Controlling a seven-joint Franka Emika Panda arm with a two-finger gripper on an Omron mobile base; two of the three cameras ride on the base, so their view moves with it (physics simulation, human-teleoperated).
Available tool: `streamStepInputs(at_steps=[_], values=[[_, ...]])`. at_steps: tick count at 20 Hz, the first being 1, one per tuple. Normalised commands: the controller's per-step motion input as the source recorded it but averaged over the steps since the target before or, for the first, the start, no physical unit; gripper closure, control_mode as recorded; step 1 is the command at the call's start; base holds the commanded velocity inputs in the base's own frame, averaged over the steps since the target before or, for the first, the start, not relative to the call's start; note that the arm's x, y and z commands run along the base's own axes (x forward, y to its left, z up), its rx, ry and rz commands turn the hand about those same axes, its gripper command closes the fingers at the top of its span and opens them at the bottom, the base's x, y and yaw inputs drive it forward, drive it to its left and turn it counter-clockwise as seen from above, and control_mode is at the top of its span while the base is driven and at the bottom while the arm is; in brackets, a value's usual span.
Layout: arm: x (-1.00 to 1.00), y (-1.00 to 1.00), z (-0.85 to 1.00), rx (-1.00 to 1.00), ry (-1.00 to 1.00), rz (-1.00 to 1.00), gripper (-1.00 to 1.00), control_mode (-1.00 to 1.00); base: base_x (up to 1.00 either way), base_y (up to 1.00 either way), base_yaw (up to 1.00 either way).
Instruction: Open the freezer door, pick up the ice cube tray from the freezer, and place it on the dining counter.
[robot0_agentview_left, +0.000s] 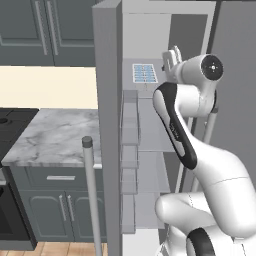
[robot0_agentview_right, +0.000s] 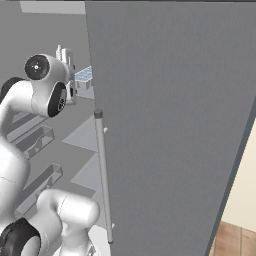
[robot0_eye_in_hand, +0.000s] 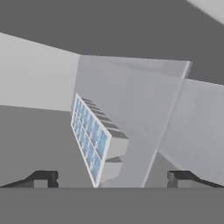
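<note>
The gripper (robot0_eye_in_hand: 112, 177) is hanging with jaws wide apart, lining up on the ice cube tray (robot0_agentview_left: 144, 73), which is sitting on an upper shelf of the freezer (robot0_agentview_left: 150, 125), near the centre, a little left and low, in the hand view. The tray's thin, flat and gridded, so it's probably best pinching an edge squarely.

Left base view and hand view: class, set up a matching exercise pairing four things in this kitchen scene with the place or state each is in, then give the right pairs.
Things:
1. light blue ice cube tray with white grid
2. tall matte grey freezer door
3. robot's two-finger gripper
4. veined marble counter

Places or states:
A. swung open
B. left of the freezer, over dark grey cabinets
C. lying on an upper freezer shelf
D. open, facing the tray

Pairs: 1-C, 2-A, 3-D, 4-B
</note>
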Motion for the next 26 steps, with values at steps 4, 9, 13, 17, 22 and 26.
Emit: streamStepInputs(at_steps=[4, 9, 13, 17, 22, 26], values=[[0.25, 0.0, -0.07, 0.0, 0.0, 0.0, -1.0, -1.0, 0.0, 0.0, 0.0], [0.24, 0.01, -0.11, 0.0, 0.0, 0.0, -1.0, -1.0, 0.0, 0.0, 0.0], [0.23, 0.0, -0.12, 0.0, 0.0, 0.0, -1.0, -1.0, 0.0, 0.0, 0.0], [0.16, 0.03, -0.1, 0.0, 0.0, 0.0, -1.0, -1.0, 0.0, 0.0, 0.0], [0.15, 0.05, -0.1, 0.0, 0.0, 0.0, -1.0, -1.0, 0.0, 0.0, 0.0], [0.11, 0.04, -0.09, 0.0, 0.0, 0.0, -1.0, -1.0, 0.0, 0.0, 0.0]])
